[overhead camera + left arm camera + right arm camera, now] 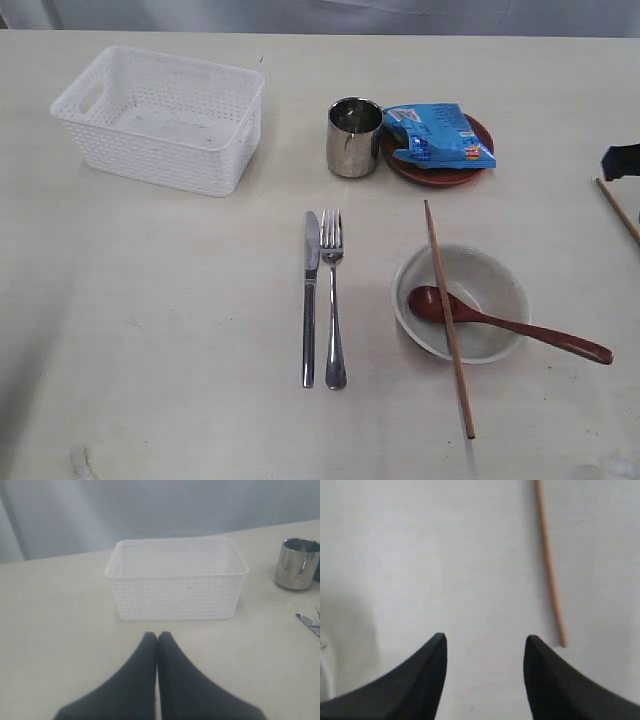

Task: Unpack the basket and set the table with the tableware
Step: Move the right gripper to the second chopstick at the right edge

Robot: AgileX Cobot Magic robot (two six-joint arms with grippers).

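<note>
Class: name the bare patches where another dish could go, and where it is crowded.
Free: the table left of the knife, in front of the basket; the strip between fork and bowl. Crowded: cup beside the plate holding the packet; spoon and chopstick on the bowl.

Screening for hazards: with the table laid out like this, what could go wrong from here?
One chopstick lies loose beside the right gripper, whose fingers stand open; a careless move may knock it away. The other chopstick is propped across the bowl over the spoon, so a nudge could roll it off.
</note>
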